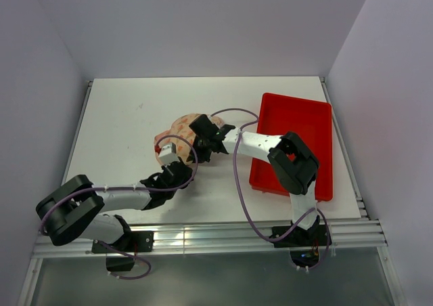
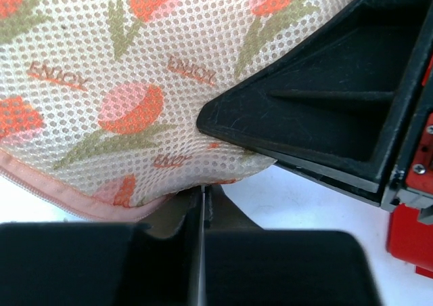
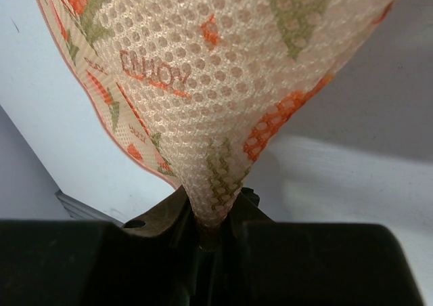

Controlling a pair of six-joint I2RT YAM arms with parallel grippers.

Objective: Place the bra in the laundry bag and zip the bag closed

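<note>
The laundry bag (image 1: 186, 125), cream mesh with an orange-red tulip print and a pink zipper edge, lies mid-table between both arms. It fills the left wrist view (image 2: 122, 82) and hangs above the jaws in the right wrist view (image 3: 203, 69). My right gripper (image 1: 199, 138) (image 3: 215, 228) is shut on a pinched fold of the bag's mesh. My left gripper (image 1: 177, 143) (image 2: 201, 194) is shut to a thin slit, its tips tucked under the pink zipper edge (image 2: 81, 208). Nothing is pinched there. The bra is out of view.
A red plastic tray (image 1: 298, 116) lies on the right side of the white table (image 1: 122, 123), partly under the right arm. The right gripper's black body (image 2: 325, 110) crowds the left wrist view, right next to the left jaws. Grey walls close off three sides.
</note>
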